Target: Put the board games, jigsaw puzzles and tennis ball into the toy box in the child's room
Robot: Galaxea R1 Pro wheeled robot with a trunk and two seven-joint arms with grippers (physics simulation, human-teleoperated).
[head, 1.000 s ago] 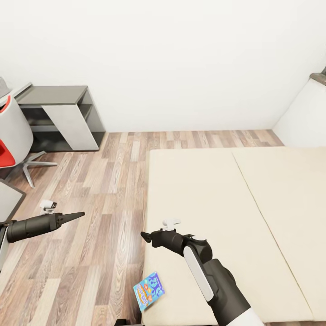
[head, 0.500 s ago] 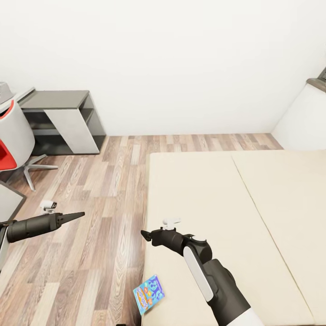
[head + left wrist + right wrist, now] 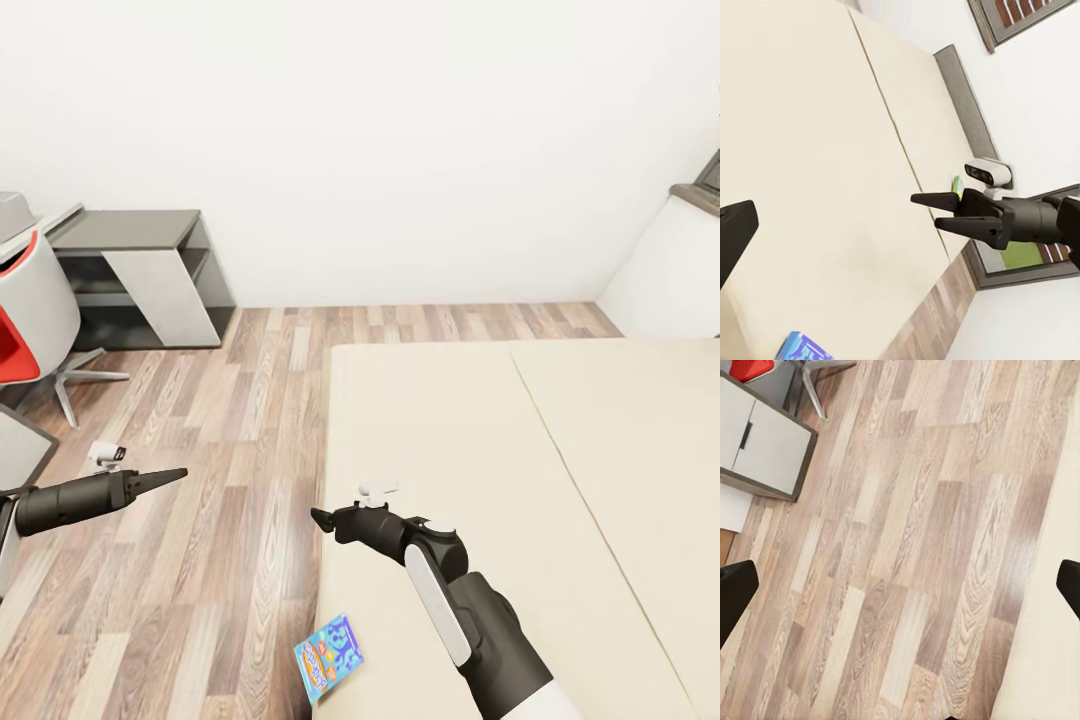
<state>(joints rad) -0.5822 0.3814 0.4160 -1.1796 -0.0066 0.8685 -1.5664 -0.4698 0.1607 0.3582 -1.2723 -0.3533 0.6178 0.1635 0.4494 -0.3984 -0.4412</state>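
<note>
The right gripper [image 3: 325, 520] hangs over the near left edge of the bed [image 3: 500, 480], its jaws parted and holding nothing; in the right wrist view the two dark fingertips [image 3: 735, 600] stand wide apart at the picture's sides with bare plank floor [image 3: 907, 547] between them. In the left wrist view the same gripper [image 3: 934, 211] shows its two fingers spread, with the beige mattress behind it. The blue board game [image 3: 329, 648] lies flat at the mattress's near left corner, at the very edge beside the floor, nearer the robot's body than the jaws and a little to their left, so it sits behind and below the fingertips, not ahead of them. Its long axis runs slantwise, roughly from the near left to the far right. The right arm is clearly the nearer one; my judgement is that the coming move calls for that arm to draw back and turn down toward the box. The left gripper [image 3: 170, 475] hovers over the floor well to the left of the bed; whether its jaws are open or closed I cannot tell. Counted: one board game on the bed for certain, and a small green-edged object [image 3: 957, 185] near the headboard that may be a second.
</note>
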